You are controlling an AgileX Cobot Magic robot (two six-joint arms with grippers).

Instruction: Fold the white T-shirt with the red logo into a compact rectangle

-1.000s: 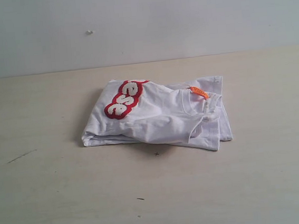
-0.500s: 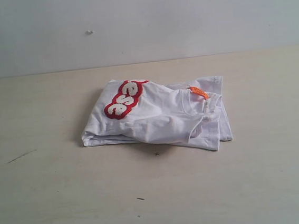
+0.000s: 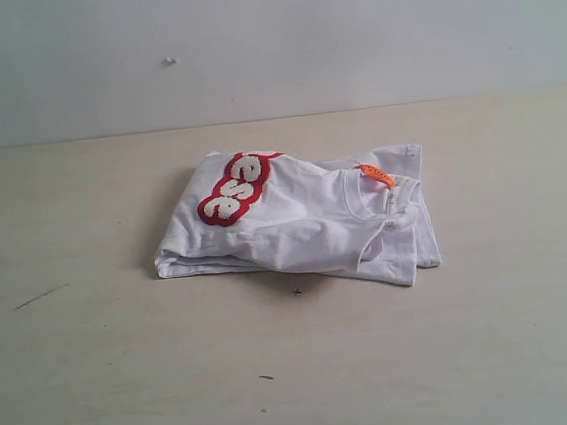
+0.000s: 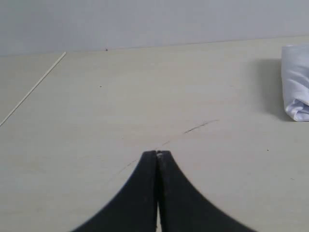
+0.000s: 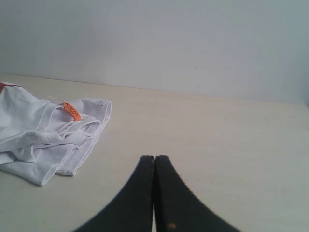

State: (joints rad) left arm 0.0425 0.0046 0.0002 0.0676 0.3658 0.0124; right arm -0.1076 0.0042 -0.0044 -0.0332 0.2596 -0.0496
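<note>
The white T-shirt lies folded in a rumpled bundle at the centre of the frame, on the pale counter. The red logo faces up at the bundle's upper left, and an orange tag pokes from the collar at its right. The left jaws are clenched on nothing, apart from the cloth. The right jaws are the same.
</note>
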